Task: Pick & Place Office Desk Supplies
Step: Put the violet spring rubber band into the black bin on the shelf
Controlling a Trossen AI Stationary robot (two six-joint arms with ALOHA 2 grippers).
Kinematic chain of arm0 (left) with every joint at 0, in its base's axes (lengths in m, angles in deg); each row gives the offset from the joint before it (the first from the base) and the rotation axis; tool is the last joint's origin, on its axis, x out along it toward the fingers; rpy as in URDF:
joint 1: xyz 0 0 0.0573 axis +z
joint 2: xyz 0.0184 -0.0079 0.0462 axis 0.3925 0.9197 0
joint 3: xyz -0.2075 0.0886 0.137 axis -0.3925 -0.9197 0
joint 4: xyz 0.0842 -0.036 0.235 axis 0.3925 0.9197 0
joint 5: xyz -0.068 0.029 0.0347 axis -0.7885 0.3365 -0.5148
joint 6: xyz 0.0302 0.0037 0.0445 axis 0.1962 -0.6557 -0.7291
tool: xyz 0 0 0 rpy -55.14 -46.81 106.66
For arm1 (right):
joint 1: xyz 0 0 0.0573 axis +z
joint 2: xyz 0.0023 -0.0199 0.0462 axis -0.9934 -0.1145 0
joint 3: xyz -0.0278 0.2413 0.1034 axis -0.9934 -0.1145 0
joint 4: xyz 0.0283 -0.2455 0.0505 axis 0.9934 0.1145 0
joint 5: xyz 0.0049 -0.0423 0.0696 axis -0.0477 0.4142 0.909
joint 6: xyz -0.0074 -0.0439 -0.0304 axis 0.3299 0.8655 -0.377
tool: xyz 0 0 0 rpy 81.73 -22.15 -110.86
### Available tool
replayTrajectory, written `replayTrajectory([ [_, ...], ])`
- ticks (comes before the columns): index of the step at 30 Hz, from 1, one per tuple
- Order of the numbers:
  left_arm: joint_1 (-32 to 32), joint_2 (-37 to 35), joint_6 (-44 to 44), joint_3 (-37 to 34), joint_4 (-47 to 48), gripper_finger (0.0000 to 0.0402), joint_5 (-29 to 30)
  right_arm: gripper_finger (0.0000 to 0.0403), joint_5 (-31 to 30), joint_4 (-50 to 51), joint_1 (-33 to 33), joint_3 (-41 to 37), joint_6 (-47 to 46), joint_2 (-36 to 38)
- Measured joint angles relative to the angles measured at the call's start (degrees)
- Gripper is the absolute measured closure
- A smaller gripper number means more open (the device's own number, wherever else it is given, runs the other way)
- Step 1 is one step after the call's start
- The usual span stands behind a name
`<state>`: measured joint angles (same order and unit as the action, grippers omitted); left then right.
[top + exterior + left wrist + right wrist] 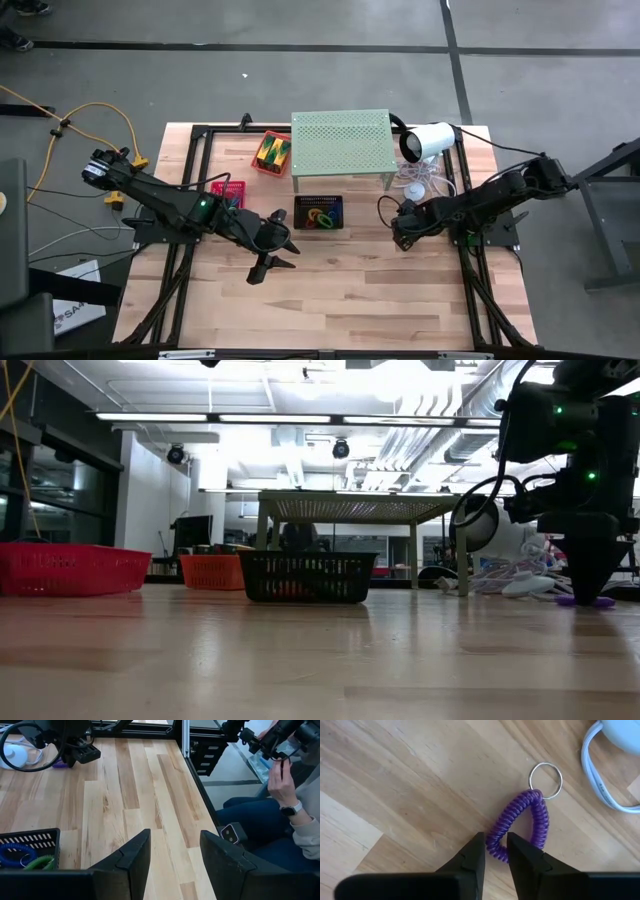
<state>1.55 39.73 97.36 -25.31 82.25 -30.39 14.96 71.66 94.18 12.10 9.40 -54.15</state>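
Note:
A purple spiral coil loop with a metal key ring lies flat on the wooden table, near its right side, seen in the low view as the purple coil. My right gripper points down over it, closing on the coil. My left gripper hovers open over bare wood, near the black basket, which holds coloured loops. An orange basket holds yellow-and-green pieces. My right gripper is closing on the purple coil's strand at the end opposite the key ring, between its two fingertips. The fingers come from above, pointing down, across the strand. The coil and its ring still lie flat on the table.
A pale-green perforated shelf stands at the far middle, a white lamp-like device and its white cable beside the coil. A red basket sits left of the black one. A seated person is beyond the table's edge.

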Motion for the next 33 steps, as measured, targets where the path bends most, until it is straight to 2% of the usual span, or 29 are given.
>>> replayTrajectory([
  [10, 0.0, 0.0, 0.0, 0.0, 0.0, 0.0236, 0.0, 0.0380, 0.0, 0.0, 0.0, 0.0, 0.0, 0.0],
  [21, 0.0, 0.0, 0.0, 0.0, 0.0, 0.0236, 0.0, 0.0386, 0.0, -0.3, 0.0, 0.0, 0.3, 0.7],
  [33, 0.0, 0.0, 0.0, 0.0, 0.0, 0.0236, 0.0, 0.0387, -0.3, -5.5, 0.0, 0.0, 5.4, 12.6],
])
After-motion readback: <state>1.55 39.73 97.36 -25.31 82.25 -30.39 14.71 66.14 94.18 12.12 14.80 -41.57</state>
